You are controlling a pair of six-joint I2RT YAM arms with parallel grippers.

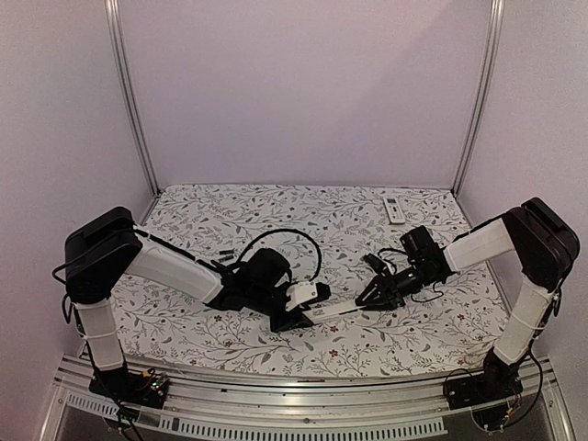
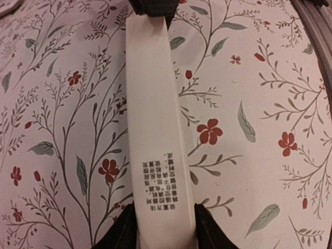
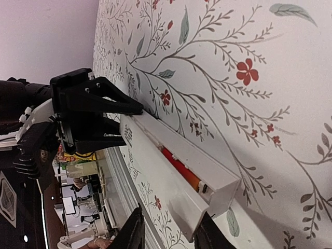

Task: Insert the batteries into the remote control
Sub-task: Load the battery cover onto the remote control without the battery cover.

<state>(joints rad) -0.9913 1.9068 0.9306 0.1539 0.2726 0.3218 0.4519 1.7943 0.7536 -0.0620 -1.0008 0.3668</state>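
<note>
My left gripper [image 1: 306, 317] [image 2: 166, 220] is shut on the white remote control [image 1: 335, 310] [image 2: 155, 124], pinching its near end, which carries printed text. The remote reaches across the floral cloth toward my right gripper [image 1: 374, 296] [image 3: 168, 233]. That gripper is open, one finger on each side of the remote's far end [image 3: 210, 199], with a gap on the left. A red-orange battery [image 3: 179, 168] lies inside the long open slot in the remote. Two small dark batteries lie loose on the cloth behind the left forearm.
A second white remote [image 1: 393, 209] lies at the back right of the table [image 1: 276, 207]. Black cables [image 1: 294, 237] loop over the left wrist. Aluminium posts [image 1: 129, 92] and white walls close the sides and back. A metal rail [image 1: 276, 381] runs along the near edge.
</note>
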